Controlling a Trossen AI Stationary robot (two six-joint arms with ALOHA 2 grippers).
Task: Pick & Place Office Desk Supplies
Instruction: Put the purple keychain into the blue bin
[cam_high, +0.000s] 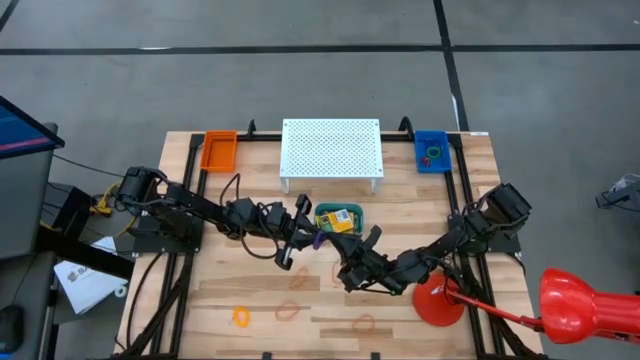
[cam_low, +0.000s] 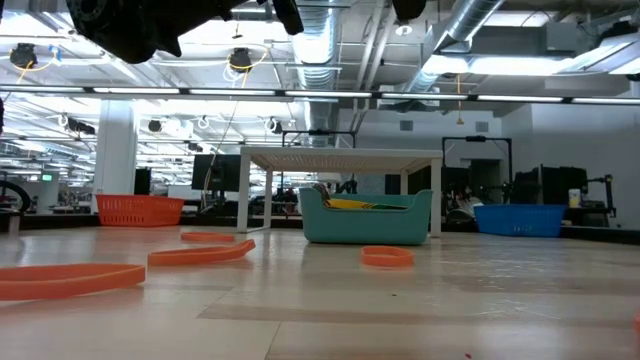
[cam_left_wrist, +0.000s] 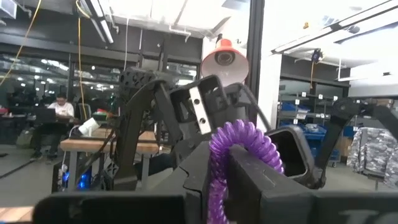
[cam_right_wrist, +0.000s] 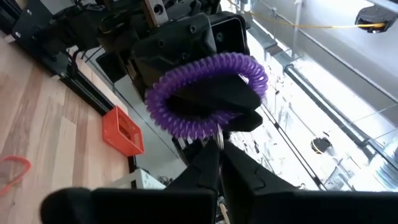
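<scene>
The left pincer (cam_high: 311, 238) held a purple coiled rubber-band loop (cam_right_wrist: 205, 93) clamped above the wooden table's (cam_high: 400, 210) middle, at 8 o'clock of the teal bin (cam_high: 339, 219). The right pincer (cam_right_wrist: 217, 158), fingers together, touched the loop's lower edge.

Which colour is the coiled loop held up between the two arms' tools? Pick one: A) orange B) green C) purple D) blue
C: the coiled loop is purple, looped on the left tool, with the shut right tool meeting it from the other side, above the table's middle in the high view.
</scene>
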